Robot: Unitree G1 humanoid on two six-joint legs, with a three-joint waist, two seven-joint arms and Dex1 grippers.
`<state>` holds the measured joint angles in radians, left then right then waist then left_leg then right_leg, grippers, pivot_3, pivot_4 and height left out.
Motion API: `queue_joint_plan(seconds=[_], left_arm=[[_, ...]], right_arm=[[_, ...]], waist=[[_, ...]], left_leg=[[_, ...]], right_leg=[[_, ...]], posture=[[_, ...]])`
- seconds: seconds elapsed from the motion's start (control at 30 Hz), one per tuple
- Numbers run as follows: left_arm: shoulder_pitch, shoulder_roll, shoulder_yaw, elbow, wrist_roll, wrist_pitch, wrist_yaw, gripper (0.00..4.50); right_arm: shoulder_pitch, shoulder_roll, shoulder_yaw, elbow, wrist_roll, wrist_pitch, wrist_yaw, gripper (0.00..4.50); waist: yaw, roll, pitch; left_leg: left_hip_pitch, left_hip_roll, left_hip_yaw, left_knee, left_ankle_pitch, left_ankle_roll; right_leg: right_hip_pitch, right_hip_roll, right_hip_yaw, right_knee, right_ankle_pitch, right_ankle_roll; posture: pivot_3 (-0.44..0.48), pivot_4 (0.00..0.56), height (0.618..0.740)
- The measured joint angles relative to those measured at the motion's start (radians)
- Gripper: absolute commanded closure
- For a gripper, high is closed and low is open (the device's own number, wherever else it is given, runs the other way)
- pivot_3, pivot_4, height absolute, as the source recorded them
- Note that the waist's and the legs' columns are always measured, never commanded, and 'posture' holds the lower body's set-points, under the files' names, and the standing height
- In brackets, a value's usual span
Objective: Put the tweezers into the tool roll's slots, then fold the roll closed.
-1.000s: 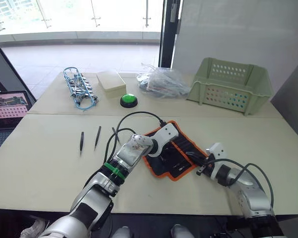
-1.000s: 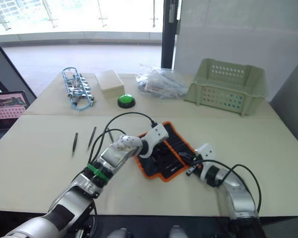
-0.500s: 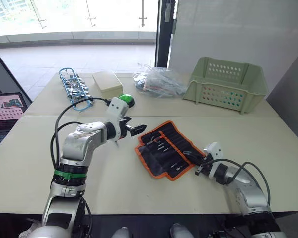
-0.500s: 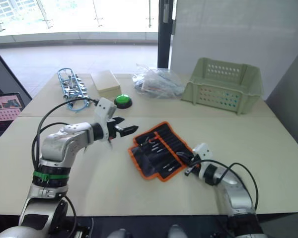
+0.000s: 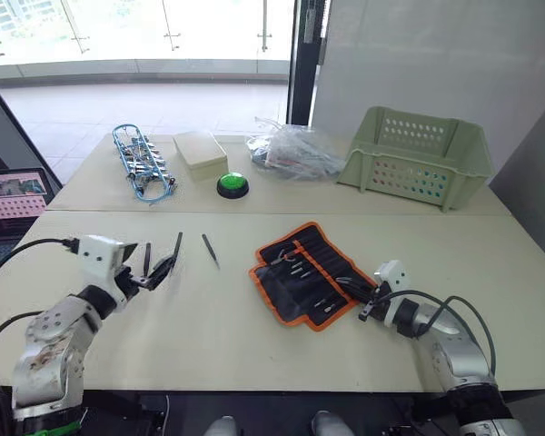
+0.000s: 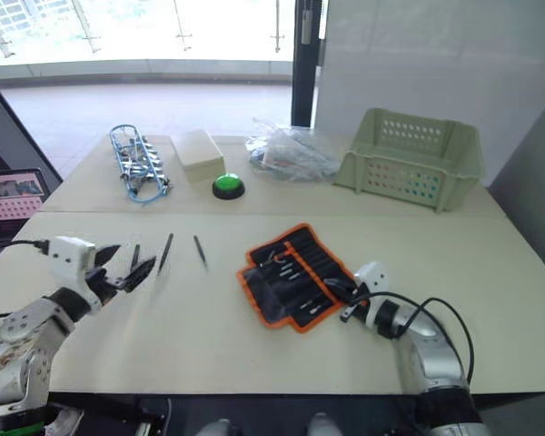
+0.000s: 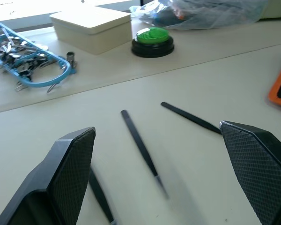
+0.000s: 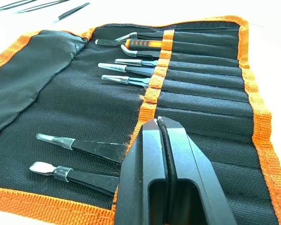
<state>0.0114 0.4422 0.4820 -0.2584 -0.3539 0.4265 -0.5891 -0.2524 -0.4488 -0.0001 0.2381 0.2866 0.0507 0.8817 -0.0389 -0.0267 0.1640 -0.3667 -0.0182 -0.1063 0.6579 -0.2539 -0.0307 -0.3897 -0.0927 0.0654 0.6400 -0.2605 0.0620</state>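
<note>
The left gripper [image 5: 159, 270] has swung away from the roll [image 5: 307, 272] and now hovers over the three loose tweezers [image 7: 139, 143] on the left of the table [image 5: 254, 336], its jaws wide apart and straddling the middle one in the wrist view, holding nothing. This looks like a return trip to fetch the next tweezer. The roll lies open and flat near the table's middle, several tools already seated in its slots [image 8: 201, 89]. The right gripper [image 5: 367, 307] has stayed at the roll's near right edge, jaws pressed together on the fabric and orange edging, apparently pinning it. Three tweezers and the folding remain.
</note>
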Motion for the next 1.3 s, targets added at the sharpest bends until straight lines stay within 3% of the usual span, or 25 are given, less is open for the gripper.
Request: queue_joint_plan(seconds=[0.17, 0.27, 0.53, 1.07, 1.3], left_arm=[[0.192, -0.13, 0.066, 0.007, -0.041, -0.151, 0.008, 0.01], [0.279, -0.163, 0.119, 0.039, -0.039, -0.317, 0.005, 0.01], [0.428, -0.234, 0.13, 0.105, -0.068, -0.478, -0.026, 0.01], [0.453, -0.215, 0.084, 0.095, -0.085, -0.513, -0.012, 0.01], [0.303, -0.174, 0.053, 0.059, -0.144, -0.3, 0.137, 0.01]], right_arm=[[-0.022, -0.002, 0.004, 0.042, 0.0, -0.023, 0.022, 4.5], [-0.04, -0.006, 0.009, 0.071, -0.006, -0.033, 0.035, 4.5], [-0.043, -0.01, 0.009, 0.087, -0.008, -0.044, 0.048, 4.5], [-0.053, -0.01, 0.012, 0.097, -0.008, -0.042, 0.058, 4.5], [-0.054, -0.01, 0.011, 0.1, -0.009, -0.042, 0.055, 4.5]], waist=[[-0.002, -0.001, 0.0], [-0.001, -0.002, -0.001], [0.001, -0.005, -0.003], [-0.001, -0.005, -0.003], [0.0, -0.006, -0.003]], left_leg=[[0.0, 0.001, 0.0, 0.0, 0.0, 0.0], [0.002, 0.001, 0.001, 0.0, 0.0, 0.0], [0.003, 0.001, 0.001, 0.0, 0.0, 0.0], [0.002, 0.001, 0.001, 0.0, 0.0, 0.0], [0.003, 0.001, 0.001, 0.0, 0.0, 0.0]], right_leg=[[0.0, 0.001, 0.0, 0.0, 0.0, 0.0], [0.003, 0.0, 0.0, -0.001, 0.0, -0.001], [0.003, 0.0, 0.0, -0.001, 0.0, 0.0], [0.003, 0.001, 0.0, -0.001, 0.0, 0.0], [0.003, 0.001, 0.0, 0.0, 0.0, 0.0]], posture=[[0.0, 0.15, 0.74], [0.0, 0.15, 0.74], [0.0, 0.15, 0.74], [0.0, 0.15, 0.74], [0.0, 0.15, 0.74]])
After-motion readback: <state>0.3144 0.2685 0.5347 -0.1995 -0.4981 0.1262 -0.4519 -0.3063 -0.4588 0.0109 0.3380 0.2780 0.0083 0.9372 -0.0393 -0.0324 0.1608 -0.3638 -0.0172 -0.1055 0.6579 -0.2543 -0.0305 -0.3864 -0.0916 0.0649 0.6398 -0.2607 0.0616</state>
